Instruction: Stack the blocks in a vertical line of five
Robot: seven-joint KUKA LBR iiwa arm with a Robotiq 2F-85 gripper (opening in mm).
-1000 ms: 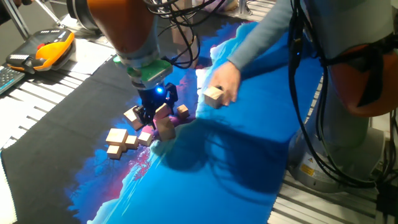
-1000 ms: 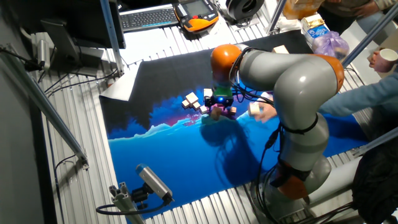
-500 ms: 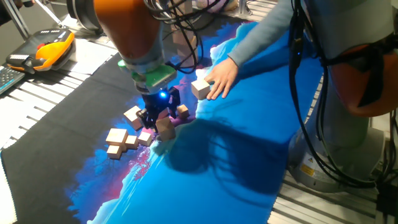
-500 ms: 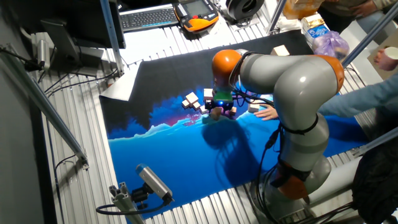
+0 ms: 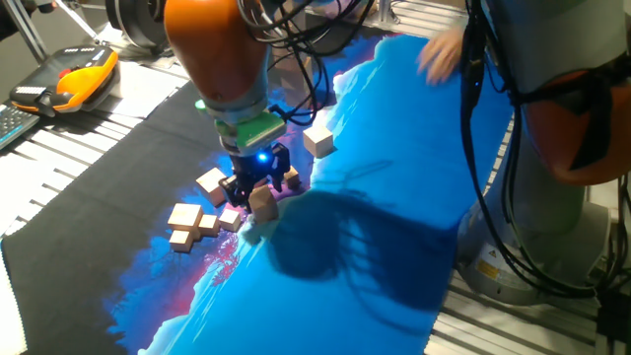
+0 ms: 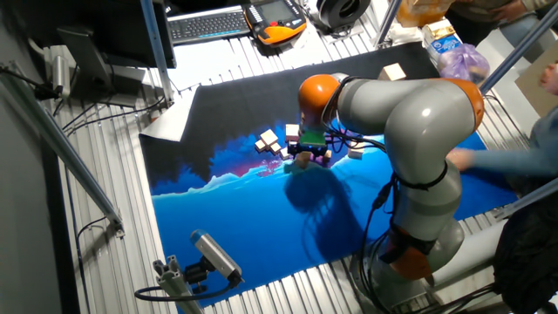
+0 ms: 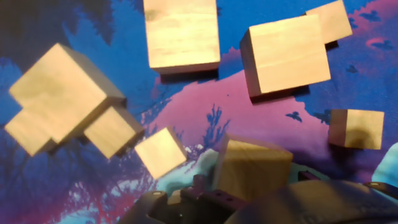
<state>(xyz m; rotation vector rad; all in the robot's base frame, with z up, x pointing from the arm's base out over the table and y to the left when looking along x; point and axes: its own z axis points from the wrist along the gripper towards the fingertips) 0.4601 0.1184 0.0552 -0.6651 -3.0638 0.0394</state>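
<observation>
Low over a blue and purple printed mat (image 5: 375, 256), just above the scattered blocks: an orange-and-grey arm (image 5: 212, 49) with its gripper (image 5: 254, 187) pointed down. Between the fingers, by the look of it, 1 tan block (image 5: 262, 200), standing on the mat or on another block beneath; whether actually clamped or merely framed by the fingers, cannot tell. In the hand view, the same block (image 7: 252, 168) close against the dark gripper body at the bottom edge, fingertips out of sight. Left of the gripper, a cluster of several smaller blocks (image 5: 189, 223) touching one another, with another block (image 5: 211, 182) just behind them. Close behind the gripper, a small block (image 5: 291, 178). Farther up the mat and apart from the rest, 1 larger block (image 5: 318, 142) lying alone. From the other fixed view, blocks (image 6: 268, 141) grouped just beside the gripper (image 6: 303, 155) near the border of the black and blue parts of the mat. At the top edge, blurred, a person's hand (image 5: 441, 54) well clear of the blocks. On the slatted table (image 5: 59, 138) beyond the mat, an orange-and-black pendant (image 5: 74, 79).
</observation>
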